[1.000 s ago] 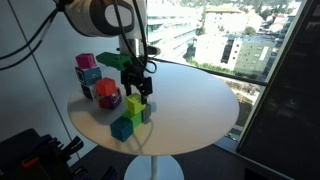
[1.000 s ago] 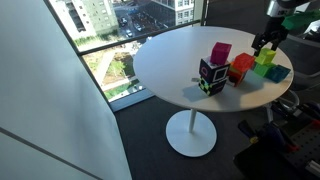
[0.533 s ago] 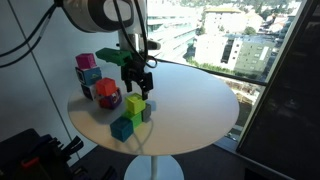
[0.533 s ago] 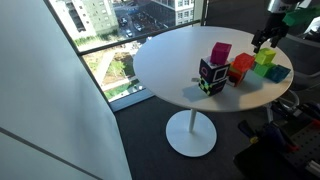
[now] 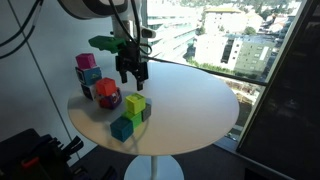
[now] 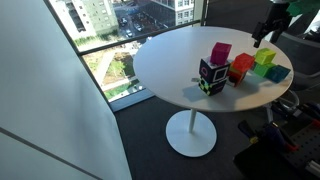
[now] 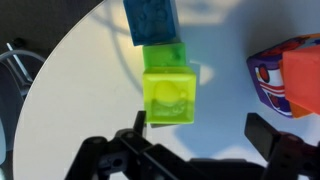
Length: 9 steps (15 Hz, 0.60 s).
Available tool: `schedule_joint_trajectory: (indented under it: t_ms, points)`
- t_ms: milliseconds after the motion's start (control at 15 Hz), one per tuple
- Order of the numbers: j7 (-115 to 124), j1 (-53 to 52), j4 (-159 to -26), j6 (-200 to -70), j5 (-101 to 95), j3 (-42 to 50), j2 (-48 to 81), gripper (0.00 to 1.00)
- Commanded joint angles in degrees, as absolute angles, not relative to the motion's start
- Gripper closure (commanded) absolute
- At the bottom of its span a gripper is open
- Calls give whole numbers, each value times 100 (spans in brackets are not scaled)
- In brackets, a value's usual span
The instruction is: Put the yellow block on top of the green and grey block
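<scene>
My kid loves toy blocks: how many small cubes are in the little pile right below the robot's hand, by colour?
Yellow cube: 1
Green cube: 1
Grey cube: 1
Teal-blue cube: 1
Total: 4

No text, label or number can be read anywhere.

yellow block (image 5: 135,102) atop green and grey block (image 5: 144,115), gripper (image 5: 131,79) above

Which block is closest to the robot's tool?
The small lime-yellow cube, sitting directly beneath the open tool; the teal-blue cube lies farther off, on the table.
</scene>
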State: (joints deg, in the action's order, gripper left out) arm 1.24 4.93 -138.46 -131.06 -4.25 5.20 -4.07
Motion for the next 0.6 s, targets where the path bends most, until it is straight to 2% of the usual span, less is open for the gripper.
schedule_joint_trajectory:
  t_ms: [0, 533]
  points:
    - [130, 450, -13779, -12548, -425, 436, -790, 0]
    - [251, 385, -13643, -11409, -482, 250, -1383, 0]
